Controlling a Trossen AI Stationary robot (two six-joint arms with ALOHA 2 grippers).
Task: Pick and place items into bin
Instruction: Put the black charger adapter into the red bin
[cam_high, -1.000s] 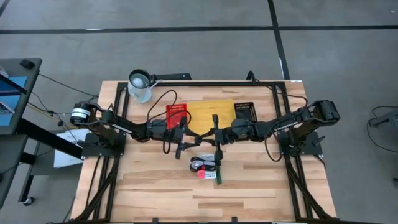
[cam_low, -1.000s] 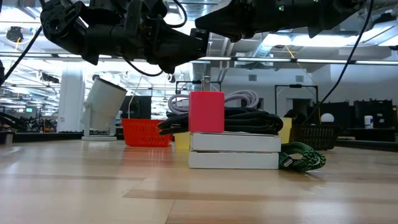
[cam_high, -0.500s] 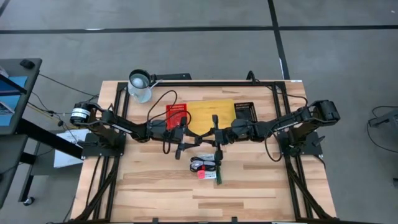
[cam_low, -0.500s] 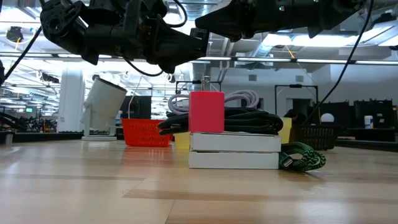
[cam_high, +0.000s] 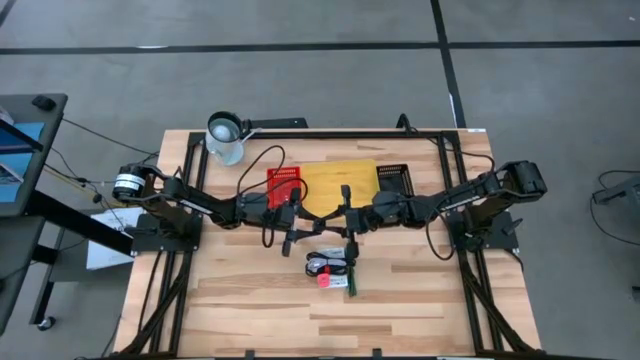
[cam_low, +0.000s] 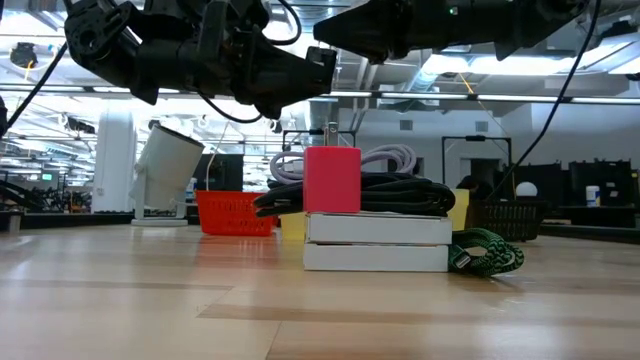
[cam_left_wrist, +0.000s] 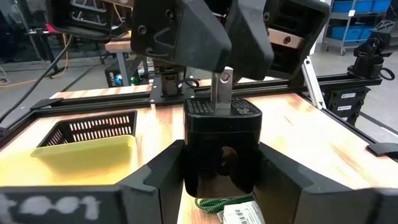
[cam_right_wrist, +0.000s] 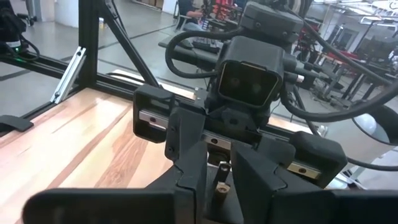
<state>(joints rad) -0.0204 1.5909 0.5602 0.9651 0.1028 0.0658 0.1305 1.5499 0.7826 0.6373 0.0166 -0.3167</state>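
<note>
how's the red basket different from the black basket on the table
The red basket is bright red and sits left of the yellow bin; the black basket is dark and sits right of it. The left arm lies beside the red basket, the right arm beside the black basket. From above the red basket looks a little larger. Both are slatted, open-topped baskets touching the yellow bin on the table.

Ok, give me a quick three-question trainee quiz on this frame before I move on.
1. True or false: the left gripper is shut on the small black piece.
2. Which bin sits between the other two? A red, B yellow, C black.
3. Fill in: the right gripper is opening around a small ____ piece standing on top of the black one.
Key: 1 true. 2 B, the yellow bin. 3 silver, the small silver piece.
</note>
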